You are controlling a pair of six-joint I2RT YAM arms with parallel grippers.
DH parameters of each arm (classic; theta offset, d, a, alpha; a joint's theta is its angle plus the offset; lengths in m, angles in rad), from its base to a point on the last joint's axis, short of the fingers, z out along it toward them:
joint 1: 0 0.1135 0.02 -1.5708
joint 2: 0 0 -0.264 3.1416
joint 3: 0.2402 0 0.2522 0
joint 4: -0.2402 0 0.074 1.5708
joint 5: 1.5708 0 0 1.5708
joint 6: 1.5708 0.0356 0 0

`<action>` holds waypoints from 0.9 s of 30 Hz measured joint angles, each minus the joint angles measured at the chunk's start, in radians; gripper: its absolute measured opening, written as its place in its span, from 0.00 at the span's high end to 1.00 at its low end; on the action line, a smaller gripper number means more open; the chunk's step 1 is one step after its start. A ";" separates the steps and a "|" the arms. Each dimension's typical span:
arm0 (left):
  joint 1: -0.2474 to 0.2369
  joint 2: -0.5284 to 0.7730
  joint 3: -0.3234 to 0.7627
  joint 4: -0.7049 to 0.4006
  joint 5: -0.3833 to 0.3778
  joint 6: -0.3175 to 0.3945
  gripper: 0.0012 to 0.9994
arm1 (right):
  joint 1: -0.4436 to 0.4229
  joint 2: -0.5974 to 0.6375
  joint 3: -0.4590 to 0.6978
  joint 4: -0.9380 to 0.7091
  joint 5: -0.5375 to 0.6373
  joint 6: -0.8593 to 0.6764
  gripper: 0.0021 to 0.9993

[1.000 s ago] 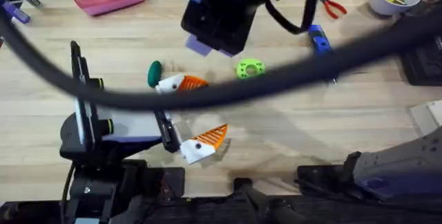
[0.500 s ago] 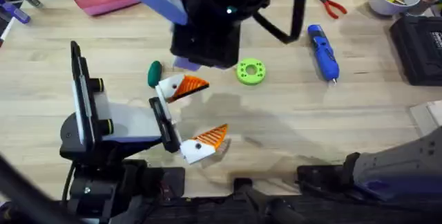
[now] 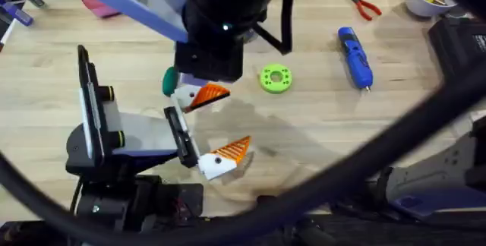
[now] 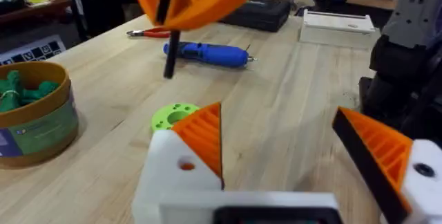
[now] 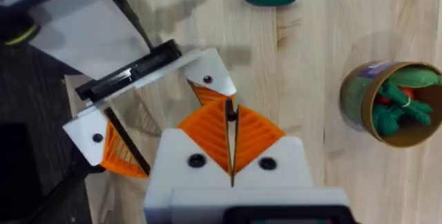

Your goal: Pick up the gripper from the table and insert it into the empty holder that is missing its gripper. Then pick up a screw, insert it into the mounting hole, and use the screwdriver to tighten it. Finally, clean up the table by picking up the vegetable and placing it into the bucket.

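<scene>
Green ring mid-table; my right gripper (image 5: 231,124), clenched on an upright rod (image 4: 169,54), hangs just over the spread left gripper (image 4: 276,124), near its hole (image 4: 186,164).

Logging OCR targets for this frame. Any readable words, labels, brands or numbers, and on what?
No text can be read.
The bucket: the side label has print on it, too blurred to read.
The black-and-white printed sheet behind the bucket: pattern only, too blurred to read.
The screwdriver: no legible marking.
</scene>
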State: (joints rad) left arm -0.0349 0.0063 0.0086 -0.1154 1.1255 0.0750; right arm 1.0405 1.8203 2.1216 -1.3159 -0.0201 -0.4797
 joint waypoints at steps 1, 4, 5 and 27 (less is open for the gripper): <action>0.000 0.000 0.000 0.000 0.000 0.000 0.01 | 0.001 0.002 0.000 0.000 -0.001 0.000 1.00; 0.000 0.000 0.000 0.000 0.000 0.000 0.01 | 0.004 0.011 0.000 -0.001 -0.003 0.000 1.00; 0.000 0.000 0.000 0.000 0.000 0.000 0.01 | 0.006 0.014 0.000 -0.001 -0.004 0.000 1.00; 0.000 0.000 0.000 0.000 0.000 0.000 0.01 | 0.022 0.025 0.000 -0.002 -0.008 0.000 1.00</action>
State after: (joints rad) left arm -0.0349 0.0063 0.0085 -0.1154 1.1255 0.0750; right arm 1.0623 1.8458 2.1220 -1.3182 -0.0281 -0.4798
